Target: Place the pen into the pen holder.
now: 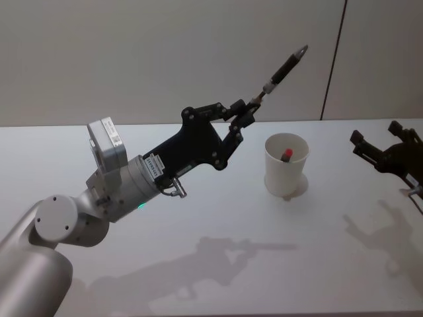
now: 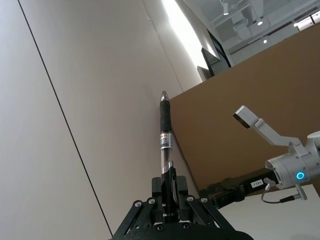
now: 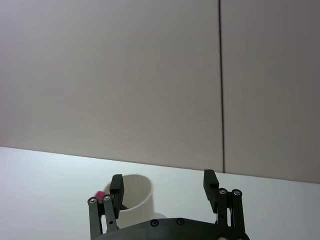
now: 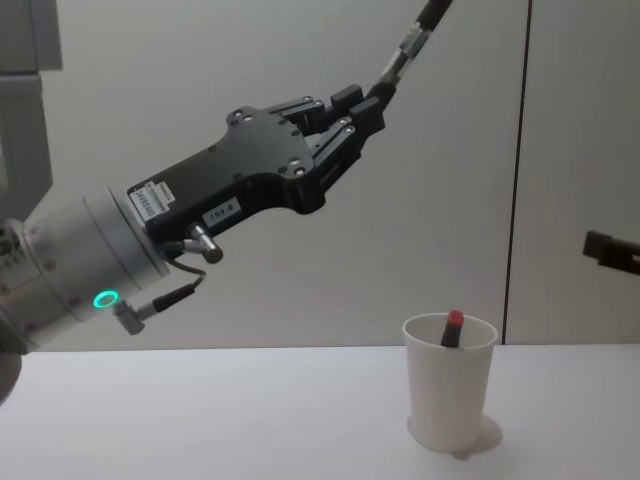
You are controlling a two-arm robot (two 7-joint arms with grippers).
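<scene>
My left gripper (image 1: 246, 113) is raised well above the table and shut on the lower end of a dark pen (image 1: 284, 66), which slants up and to the right, tip uppermost. In the left wrist view the pen (image 2: 165, 130) rises straight out of the shut fingers (image 2: 172, 187). The pen holder (image 1: 286, 165), a white paper cup, stands upright on the table to the right of and below the gripper. A red-capped item (image 1: 287, 154) sticks up inside it. From the chest, the cup (image 4: 450, 385) sits far below the held pen (image 4: 415, 35). My right gripper (image 1: 375, 132) hovers open right of the cup.
The white table (image 1: 198, 218) spreads around the cup, with a plain wall behind it. In the right wrist view the cup (image 3: 135, 192) stands just beyond the open right gripper (image 3: 162, 182).
</scene>
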